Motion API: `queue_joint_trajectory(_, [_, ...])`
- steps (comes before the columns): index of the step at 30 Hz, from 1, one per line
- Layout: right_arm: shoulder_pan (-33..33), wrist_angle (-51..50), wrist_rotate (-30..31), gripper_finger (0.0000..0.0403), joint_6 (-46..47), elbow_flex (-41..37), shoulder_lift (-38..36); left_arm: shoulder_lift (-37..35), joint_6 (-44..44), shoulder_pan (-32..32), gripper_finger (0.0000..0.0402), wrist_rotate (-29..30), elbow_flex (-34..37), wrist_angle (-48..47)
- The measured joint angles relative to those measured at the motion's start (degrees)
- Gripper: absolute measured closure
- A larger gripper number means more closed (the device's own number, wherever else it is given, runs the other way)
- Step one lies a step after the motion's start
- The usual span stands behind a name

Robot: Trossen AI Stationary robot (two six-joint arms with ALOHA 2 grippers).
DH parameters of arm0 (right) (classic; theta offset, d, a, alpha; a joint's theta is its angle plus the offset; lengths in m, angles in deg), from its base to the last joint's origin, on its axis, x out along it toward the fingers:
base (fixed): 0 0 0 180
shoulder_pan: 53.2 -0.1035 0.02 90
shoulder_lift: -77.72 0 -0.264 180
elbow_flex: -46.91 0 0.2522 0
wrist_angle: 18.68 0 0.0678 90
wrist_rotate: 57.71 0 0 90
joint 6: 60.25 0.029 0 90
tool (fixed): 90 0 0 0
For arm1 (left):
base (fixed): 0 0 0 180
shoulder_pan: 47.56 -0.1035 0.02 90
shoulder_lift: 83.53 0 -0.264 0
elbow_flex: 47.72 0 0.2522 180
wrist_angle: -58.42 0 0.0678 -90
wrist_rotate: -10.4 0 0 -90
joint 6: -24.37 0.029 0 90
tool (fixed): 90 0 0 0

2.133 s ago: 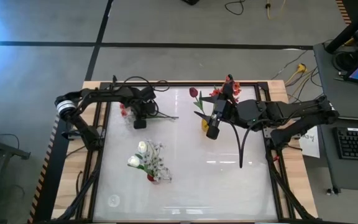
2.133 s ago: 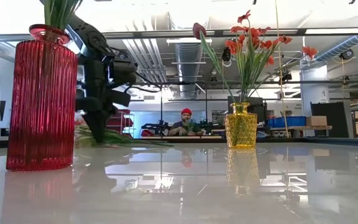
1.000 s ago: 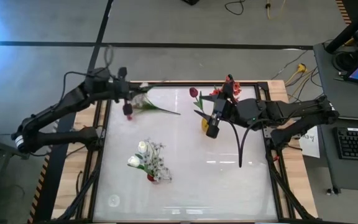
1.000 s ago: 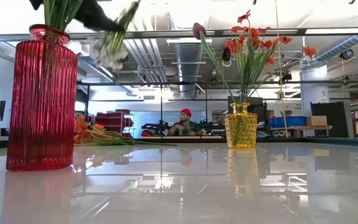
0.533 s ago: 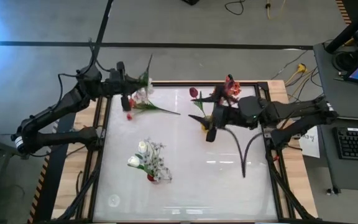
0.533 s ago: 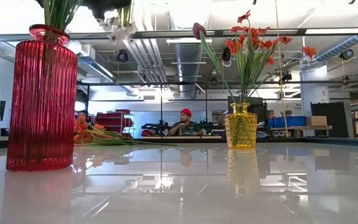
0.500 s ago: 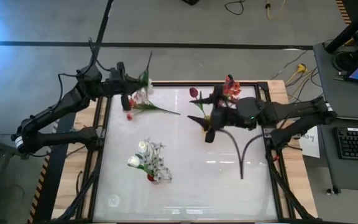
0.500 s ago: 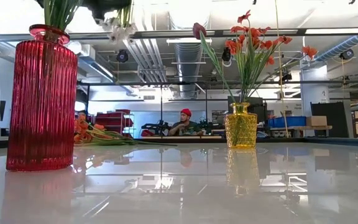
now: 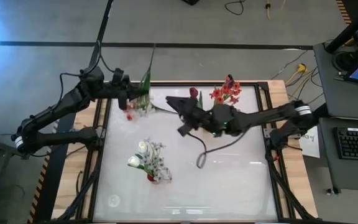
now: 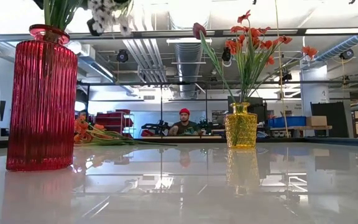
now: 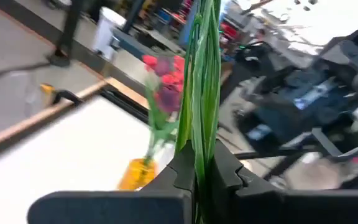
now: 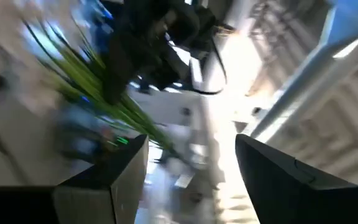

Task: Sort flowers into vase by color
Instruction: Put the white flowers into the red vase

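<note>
White spray [image 9: 143,93] has been lifted clear of the counter [image 9: 185,180], left claw [image 9: 132,98] clamped on it; your right claw [image 9: 174,102], fingers apart, has swung toward it.

light: bright overhead | glare: table [image 10: 185,186] | blur: right wrist view, perhaps motion
</note>
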Motion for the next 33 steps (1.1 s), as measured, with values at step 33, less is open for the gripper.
queue_joint_trajectory(33, [16.83,10.85,-24.01,0.0174,-13.60,0.00,9.46,3.75,-16.57,0.98,0.0401,-10.92,0.00,-4.11])
